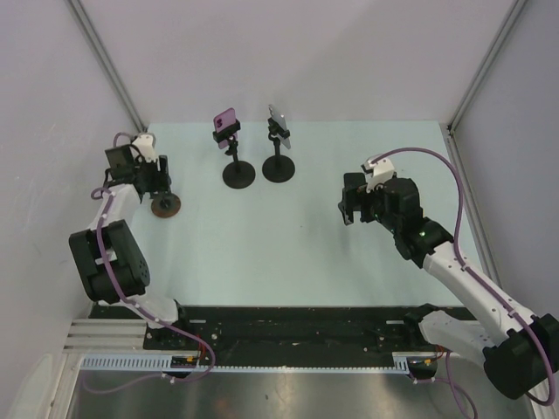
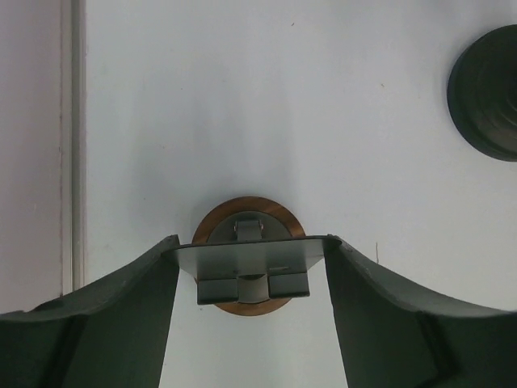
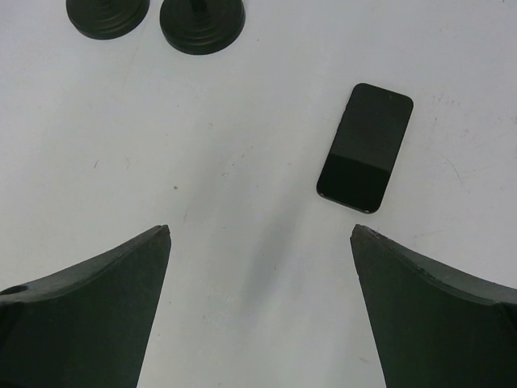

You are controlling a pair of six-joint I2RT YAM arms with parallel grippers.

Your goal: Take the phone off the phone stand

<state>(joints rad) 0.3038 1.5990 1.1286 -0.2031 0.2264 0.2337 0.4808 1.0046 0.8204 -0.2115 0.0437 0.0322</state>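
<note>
A phone stand with a round brown base (image 2: 250,212) stands at the table's left; it also shows in the top view (image 1: 164,205). A flat grey phone (image 2: 250,257) spans edge-on between my left gripper's fingers, directly over that base and against the stand's grey cradle (image 2: 254,286). My left gripper (image 2: 250,252) is shut on this phone; in the top view it (image 1: 140,173) hovers over the stand. I cannot tell whether the phone is clear of the cradle. My right gripper (image 3: 260,233) is open and empty above bare table, mid-right in the top view (image 1: 354,206).
A black phone (image 3: 365,147) lies flat on the table ahead-right of my right gripper. Two black stands at the back hold a pink phone (image 1: 225,119) and a silver phone (image 1: 279,122); their bases (image 3: 107,14) (image 3: 202,23) show too. The left wall edge (image 2: 73,145) is close.
</note>
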